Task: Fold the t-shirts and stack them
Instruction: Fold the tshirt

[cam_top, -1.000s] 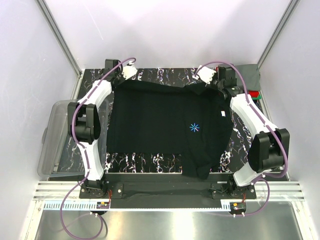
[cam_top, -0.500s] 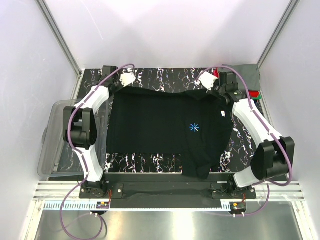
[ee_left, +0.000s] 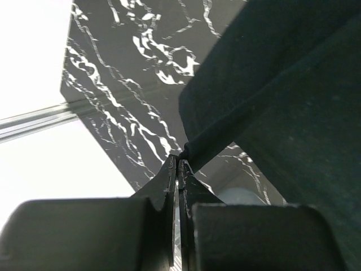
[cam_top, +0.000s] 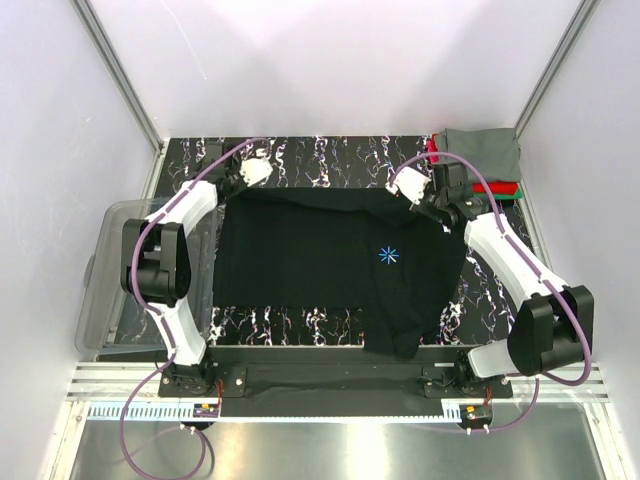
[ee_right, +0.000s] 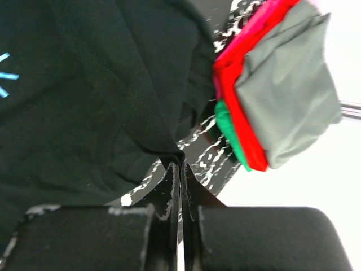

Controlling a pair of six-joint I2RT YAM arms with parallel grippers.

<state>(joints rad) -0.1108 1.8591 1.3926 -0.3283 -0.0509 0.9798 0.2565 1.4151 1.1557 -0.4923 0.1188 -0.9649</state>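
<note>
A black t-shirt (cam_top: 320, 250) with a small blue logo (cam_top: 388, 255) lies spread over the dark marbled table (cam_top: 330, 150). My left gripper (cam_top: 234, 186) is shut on the shirt's far left corner (ee_left: 189, 151), lifted off the table. My right gripper (cam_top: 428, 203) is shut on the far right edge of the black t-shirt (ee_right: 169, 152). A stack of folded t-shirts sits at the far right corner: grey (cam_top: 482, 152) on top, red (ee_right: 242, 96) beneath, green (ee_right: 228, 132) lowest.
A clear plastic bin (cam_top: 112, 270) stands on the table's left side. White walls and metal frame posts close in the back and sides. The folded stack lies just right of my right arm's wrist.
Both grippers have drawn the shirt's far edge toward the near side, away from the back wall. The right arm's move has uncovered the folded stack.
</note>
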